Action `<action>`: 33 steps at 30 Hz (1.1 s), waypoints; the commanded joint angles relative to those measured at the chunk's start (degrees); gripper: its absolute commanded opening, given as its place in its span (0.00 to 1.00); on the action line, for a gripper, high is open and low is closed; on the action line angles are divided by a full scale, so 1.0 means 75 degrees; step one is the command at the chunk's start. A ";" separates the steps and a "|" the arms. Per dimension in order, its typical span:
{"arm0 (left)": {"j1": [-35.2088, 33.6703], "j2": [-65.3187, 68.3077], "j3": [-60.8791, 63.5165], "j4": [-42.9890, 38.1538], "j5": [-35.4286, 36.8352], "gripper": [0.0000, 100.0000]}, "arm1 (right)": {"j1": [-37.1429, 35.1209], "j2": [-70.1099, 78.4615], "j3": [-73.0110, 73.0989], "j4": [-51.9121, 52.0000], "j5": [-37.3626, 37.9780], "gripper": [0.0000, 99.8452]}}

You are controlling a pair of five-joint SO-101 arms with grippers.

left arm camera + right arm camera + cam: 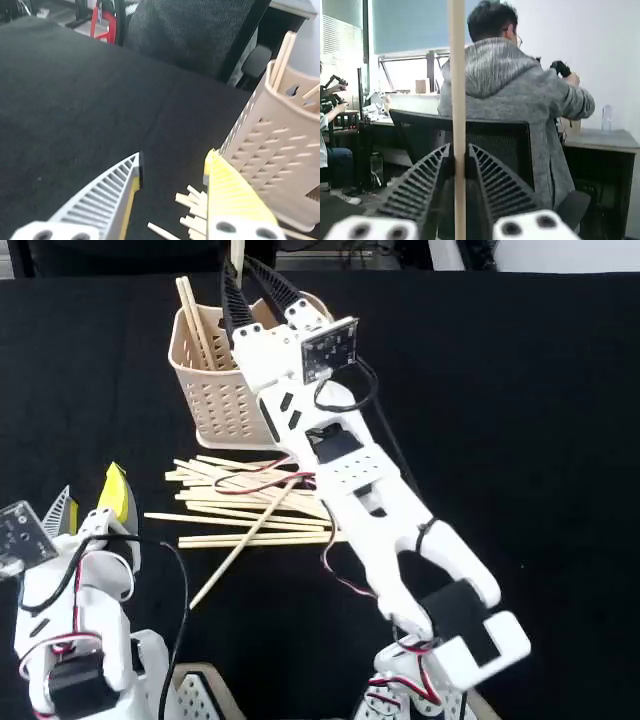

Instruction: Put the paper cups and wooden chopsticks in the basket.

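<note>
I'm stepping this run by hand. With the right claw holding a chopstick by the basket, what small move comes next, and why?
Probably lower the right claw a little and open it. It is shut on an upright chopstick that appears to hang over the basket, where other chopsticks already stand.

The bench (540,390) is covered with black matt cloth. The basket (215,405) is smooth beige plastic, perforated. The chopsticks (235,510) are pale bare wood, matt. The right arm (365,495) and left arm (90,580) have smooth white plastic shells. The left pincer (173,154) is ribbed grey and yellow plastic, the right pincer (459,152) ribbed black plastic.
</note>
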 commanded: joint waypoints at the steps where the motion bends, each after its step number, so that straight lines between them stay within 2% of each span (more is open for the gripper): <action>1: -0.0088 -0.0023 0.0064 -0.0258 0.0012 0.21 | 0.0129 0.0428 -0.0147 -0.0188 -0.0082 0.01; 8: -0.0100 -0.0023 0.0100 -0.0270 0.0023 0.21 | 0.0105 0.1366 -0.0381 -0.0129 -0.0047 0.02; 13: -0.0100 -0.0023 0.0111 -0.0246 0.0012 0.21 | -0.0047 0.1448 -0.0346 -0.0117 -0.0035 0.02; 18: -0.0100 -0.0023 0.0111 -0.0246 0.0012 0.21 | -0.0059 0.1448 -0.0369 -0.0117 -0.0035 0.08; 27: -0.0100 -0.0023 0.0111 -0.0246 0.0012 0.21 | -0.0070 0.1377 -0.0205 -0.0117 -0.0035 0.08; 33: -0.0088 -0.0023 0.0111 -0.0246 0.0012 0.21 | -0.0656 0.0557 0.0240 -0.0105 0.0610 0.08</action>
